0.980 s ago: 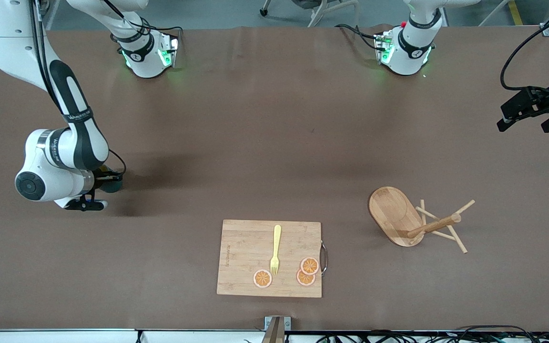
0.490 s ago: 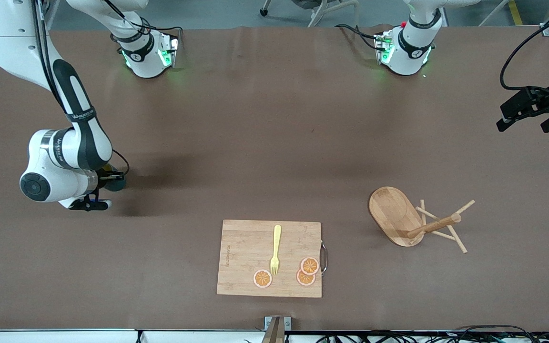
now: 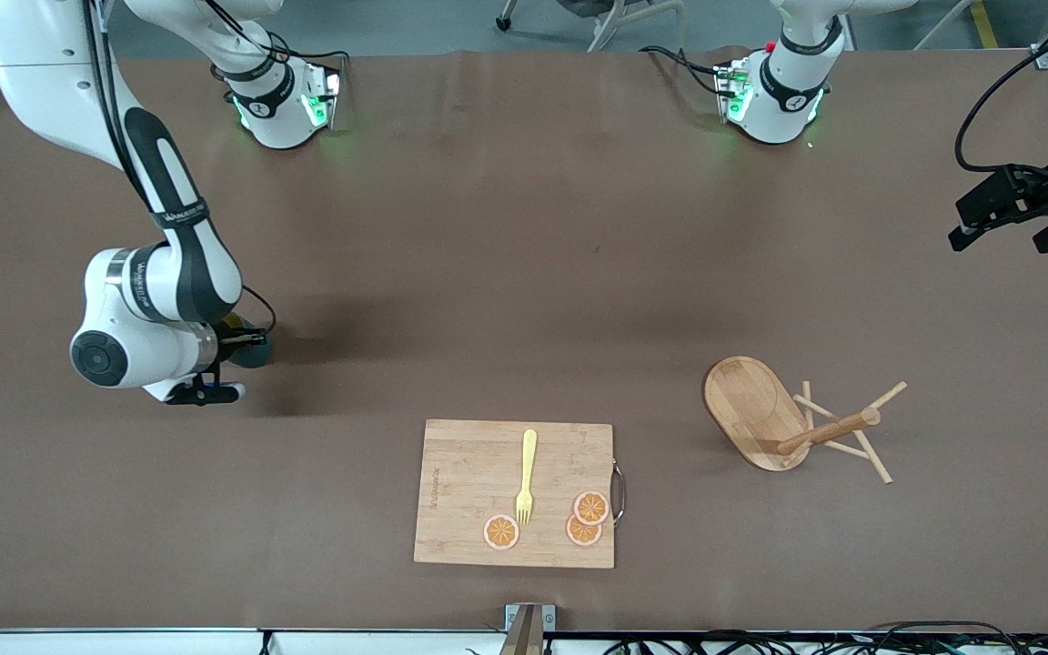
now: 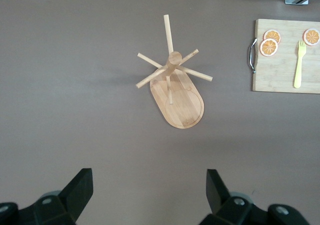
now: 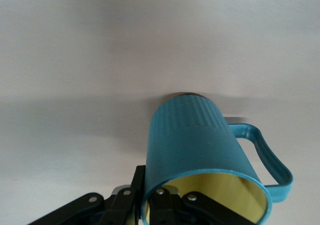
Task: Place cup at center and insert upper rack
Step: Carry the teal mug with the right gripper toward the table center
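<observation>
My right gripper (image 3: 237, 348) is shut on the rim of the teal cup (image 5: 200, 150), one finger inside the yellow interior and one outside, holding it just above the table toward the right arm's end. In the front view the cup (image 3: 251, 353) is mostly hidden by the wrist. The bamboo rack (image 3: 783, 420) stands upright on its base toward the left arm's end; it also shows in the left wrist view (image 4: 175, 87). My left gripper (image 3: 1008, 218) is open and empty, raised at the table's edge at the left arm's end, and waits.
A rectangular bamboo cutting board (image 3: 469, 473) with a yellow fork (image 3: 526, 475) and three orange slices (image 3: 583, 520) lies near the front camera at mid-table. The board also shows in the left wrist view (image 4: 280, 70).
My right arm has carried the cup a little toward the table's centre. The left arm, the rack and the board have not moved.
</observation>
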`<state>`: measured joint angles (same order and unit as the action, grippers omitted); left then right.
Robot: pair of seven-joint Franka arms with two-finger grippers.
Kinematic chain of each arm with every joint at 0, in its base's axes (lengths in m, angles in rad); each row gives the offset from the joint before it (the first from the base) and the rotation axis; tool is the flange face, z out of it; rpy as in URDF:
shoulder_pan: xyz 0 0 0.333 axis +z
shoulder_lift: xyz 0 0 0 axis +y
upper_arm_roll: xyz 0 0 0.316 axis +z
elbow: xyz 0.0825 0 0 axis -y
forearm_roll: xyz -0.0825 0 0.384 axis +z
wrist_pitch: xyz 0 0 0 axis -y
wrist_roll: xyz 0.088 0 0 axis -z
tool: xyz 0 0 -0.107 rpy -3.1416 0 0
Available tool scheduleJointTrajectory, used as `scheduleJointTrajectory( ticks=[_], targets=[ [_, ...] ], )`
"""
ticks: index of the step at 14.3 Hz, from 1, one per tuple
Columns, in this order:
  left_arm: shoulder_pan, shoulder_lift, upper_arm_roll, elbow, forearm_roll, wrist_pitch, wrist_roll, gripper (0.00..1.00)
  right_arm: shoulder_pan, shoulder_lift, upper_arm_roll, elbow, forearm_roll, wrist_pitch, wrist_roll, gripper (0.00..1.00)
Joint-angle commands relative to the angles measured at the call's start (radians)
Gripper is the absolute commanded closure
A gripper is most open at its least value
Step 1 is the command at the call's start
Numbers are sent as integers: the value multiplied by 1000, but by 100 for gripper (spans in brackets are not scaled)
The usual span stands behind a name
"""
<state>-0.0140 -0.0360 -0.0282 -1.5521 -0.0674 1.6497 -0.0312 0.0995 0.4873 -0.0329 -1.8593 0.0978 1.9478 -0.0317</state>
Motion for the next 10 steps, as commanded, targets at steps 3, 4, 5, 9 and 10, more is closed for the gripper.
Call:
scheduleJointTrajectory(
  ticks=[3, 4, 5, 9, 10],
  targets=[
    [0, -10, 1, 6, -11, -10, 10, 0, 124, -6, -1, 89, 39, -87, 111, 99],
    [0, -8, 1, 6, -11, -10, 11, 0, 150, -6, -1, 98, 40, -89, 127, 99],
    [0, -10, 1, 6, -11, -10, 13, 0, 167, -6, -1, 110, 42, -90, 134, 99],
    [0, -8, -1, 9, -5, -5, 13, 0, 264, -4, -2, 182, 129, -93, 217, 99],
    [2, -8, 2, 12, -8, -5, 14, 0, 291, 0, -2, 205, 131, -93, 261, 99]
  ],
)
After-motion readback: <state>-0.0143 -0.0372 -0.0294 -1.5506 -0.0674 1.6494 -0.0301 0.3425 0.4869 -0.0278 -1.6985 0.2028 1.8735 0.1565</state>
